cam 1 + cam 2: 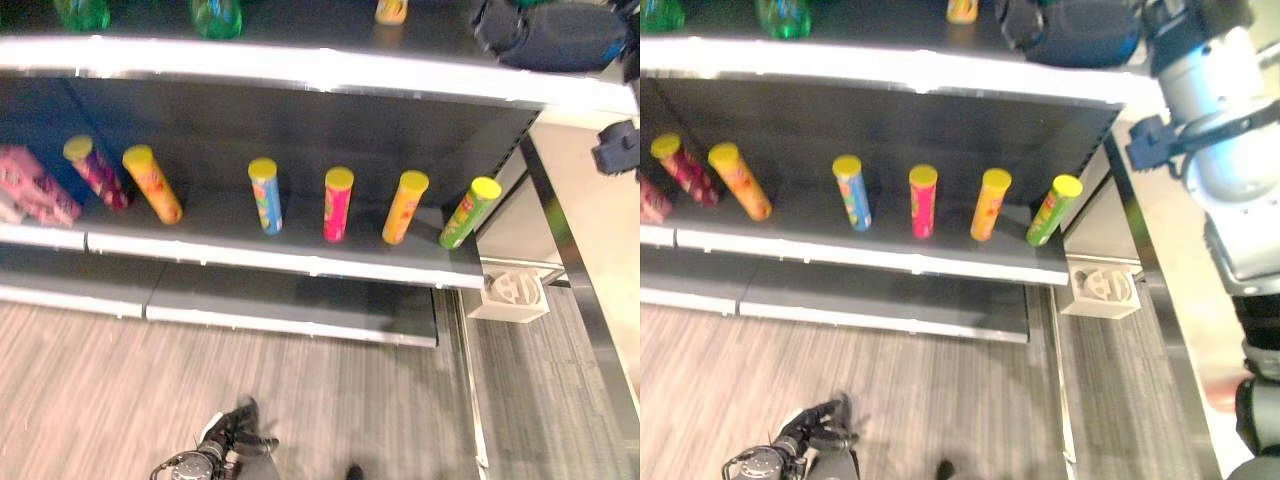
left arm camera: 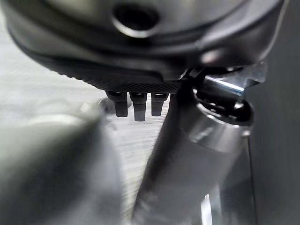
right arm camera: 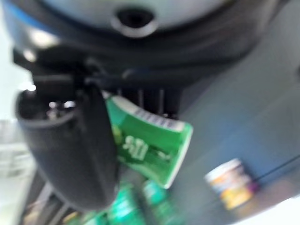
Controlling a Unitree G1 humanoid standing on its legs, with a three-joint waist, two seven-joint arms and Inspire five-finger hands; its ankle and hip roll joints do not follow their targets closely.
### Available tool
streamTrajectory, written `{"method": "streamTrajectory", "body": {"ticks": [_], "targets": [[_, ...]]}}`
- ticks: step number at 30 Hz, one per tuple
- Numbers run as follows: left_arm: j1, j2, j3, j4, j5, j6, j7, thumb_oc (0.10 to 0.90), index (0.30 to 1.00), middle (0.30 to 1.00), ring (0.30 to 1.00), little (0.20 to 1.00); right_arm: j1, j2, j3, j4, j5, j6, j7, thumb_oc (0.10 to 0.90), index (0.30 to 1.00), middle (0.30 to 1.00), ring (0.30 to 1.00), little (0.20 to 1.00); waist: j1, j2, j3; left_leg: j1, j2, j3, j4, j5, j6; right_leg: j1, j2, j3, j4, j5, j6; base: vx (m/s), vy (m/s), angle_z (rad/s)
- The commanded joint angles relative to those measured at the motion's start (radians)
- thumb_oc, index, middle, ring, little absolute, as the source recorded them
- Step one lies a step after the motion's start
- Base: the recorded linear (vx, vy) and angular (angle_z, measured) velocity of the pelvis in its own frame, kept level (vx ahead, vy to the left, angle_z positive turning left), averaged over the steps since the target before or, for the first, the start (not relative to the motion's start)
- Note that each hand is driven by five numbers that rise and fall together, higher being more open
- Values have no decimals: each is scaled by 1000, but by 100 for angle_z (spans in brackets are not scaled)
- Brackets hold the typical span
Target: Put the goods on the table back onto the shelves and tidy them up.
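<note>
The right hand point(image 3: 70, 154) has its thumb and fingers point(image 3: 140, 101) pinching a green packet point(image 3: 150, 145) up at the top shelf point(image 1: 890, 68), near the green bottles point(image 3: 136, 206) and a small orange jar point(image 3: 232, 183) standing there. The pinch looks shallow, so the packet could slip out and drop past the shelf edge, or be pushed into the bottles and topple them. On the shelf below, a row of yellow-lidded tubes point(image 1: 338, 204) stands. The left hand point(image 2: 136, 101) hangs low over the floor, fingers relaxed and holding nothing.
</note>
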Motion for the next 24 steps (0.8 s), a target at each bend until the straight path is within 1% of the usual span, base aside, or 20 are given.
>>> {"method": "streamTrajectory", "body": {"ticks": [1, 2, 3, 5, 6, 7, 8, 9, 10, 11, 12, 13, 16, 19, 22, 23, 24], "targets": [[-40, 56, 7, -50, 11, -39, 46, 800, 900, 900, 900, 900, -225, 30, -54, 8, -1, -43, -66, 400, 300, 300, 300, 300, 63, -15, -46, 134, 1, 82, -7, -153, -52, -150, -145, 3, 136, 56, 115, 294, 362, -118], [-39, 66, 13, -59, 8, -41, 50, 800, 900, 900, 900, 900, -255, 45, -37, -2, -10, -40, -70, 400, 300, 300, 300, 300, 59, -7, -35, 157, -14, 110, -7, -175, -30, -213, -164, 8, 243, 95, 130, 136, 228, -108], [-39, 65, 16, -59, 8, -41, 50, 800, 900, 900, 900, 900, -261, 46, -31, 0, -10, -40, -70, 400, 300, 300, 300, 300, 62, -7, -35, 156, -16, 116, -7, -176, -28, -222, -166, 16, 254, 91, 132, 88, 191, -54], [-40, 75, 16, -56, 9, -42, 50, 800, 900, 900, 900, 900, -275, 53, -25, -1, -10, -45, -74, 400, 300, 300, 300, 300, 58, 3, -26, 169, -24, 136, -7, -189, -16, -276, -182, 14, 345, 128, 142, 92, 123, -62], [-45, 79, 14, -53, 9, -44, 49, 800, 900, 900, 900, 900, -280, 53, -28, -4, -1, -49, -76, 400, 300, 300, 300, 300, 50, 5, -18, 189, -29, 151, -7, -200, -15, -319, -190, 6, 374, 148, 138, 97, 89, -56], [-46, 79, 14, -52, 8, -44, 49, 800, 900, 900, 900, 900, -281, 52, -29, -4, 0, -49, -75, 400, 300, 300, 300, 300, 51, 5, -18, 190, -28, 152, -7, -201, -15, -319, -189, 7, 375, 148, 138, 114, 44, -26], [-57, 82, 12, -50, 6, -44, 50, 800, 900, 900, 900, 900, -293, 45, -27, -4, 15, -52, -78, 400, 300, 300, 300, 300, 44, 4, -15, 200, -29, 155, -7, -208, -20, -345, -178, -17, 318, 135, 129, 51, -11, 1], [-58, 82, 12, -49, 5, -45, 50, 800, 900, 900, 900, 900, -296, 44, -25, -2, 16, -52, -78, 400, 300, 300, 300, 300, 43, 6, -15, 200, -26, 154, -7, -209, -22, -342, -175, -19, 313, 136, 128, 65, -31, 10], [-65, 81, 7, -49, 6, -45, 52, 800, 900, 900, 900, 900, -306, 40, -16, 2, 23, -54, -81, 400, 300, 300, 300, 300, 38, 5, -13, 201, -25, 153, -7, -210, -25, -347, -163, -39, 257, 138, 121, 30, -62, 12], [-70, 85, 5, -44, 17, -43, 49, 800, 900, 900, 900, 900, -296, 35, -19, 3, 19, -59, -86, 400, 300, 300, 300, 300, 34, 0, -14, 197, -28, 147, -7, -211, -27, -340, -150, -42, 190, 132, 118, 77, -90, 22], [-67, 76, 10, -44, 13, -44, 47, 800, 900, 900, 900, 900, -281, 29, -27, 5, 14, -45, -81, 400, 300, 300, 300, 300, 30, -11, -21, 202, -29, 145, -7, -212, -31, -315, -137, -28, 129, 139, 122, 82, -95, 26], [-69, 71, 10, -42, 15, -47, 50, 800, 900, 900, 900, 900, -277, 34, -31, 9, 21, -41, -83, 400, 300, 300, 300, 300, 33, -16, -27, 203, -29, 148, -7, -213, -32, -303, -134, -31, 109, 139, 123, 74, -59, 41], [-64, 62, 8, -49, 20, -47, 48, 800, 900, 900, 900, 900, -250, 31, -50, -11, 31, -49, -79, 400, 300, 300, 300, 300, 35, -22, -38, 207, -26, 151, -7, -208, -35, -274, -126, -50, 78, 148, 121, 51, -62, 55], [-51, 40, 1, -38, 33, -42, 43, 800, 900, 900, 900, 900, -208, 35, -80, -49, 43, -56, -69, 400, 300, 300, 300, 300, 34, -29, -58, 223, -21, 151, -7, -213, -40, -215, -114, -69, 29, 146, 118, 98, -72, -2], [-48, 30, 1, -36, 34, -41, 45, 800, 900, 900, 900, 900, -179, 38, -95, -67, 53, -57, -62, 400, 300, 300, 300, 300, 32, -30, -59, 230, -20, 149, -7, -216, -42, -194, -111, -75, 14, 144, 116, 27, -27, 4], [-46, 22, 3, -33, 35, -39, 45, 800, 900, 900, 900, 900, -137, 48, -119, -84, 63, -53, -51, 400, 300, 300, 300, 300, 32, -31, -58, 235, -18, 147, -7, -217, -43, -184, -108, -78, 9, 140, 115, 22, -36, 7], [-45, 23, 3, -33, 35, -39, 45, 800, 900, 900, 900, 900, -131, 48, -124, -86, 63, -52, -51, 400, 300, 300, 300, 300, 32, -32, -58, 235, -18, 147, -7, -217, -43, -183, -108, -78, 9, 140, 115, 19, -31, 8]]}}
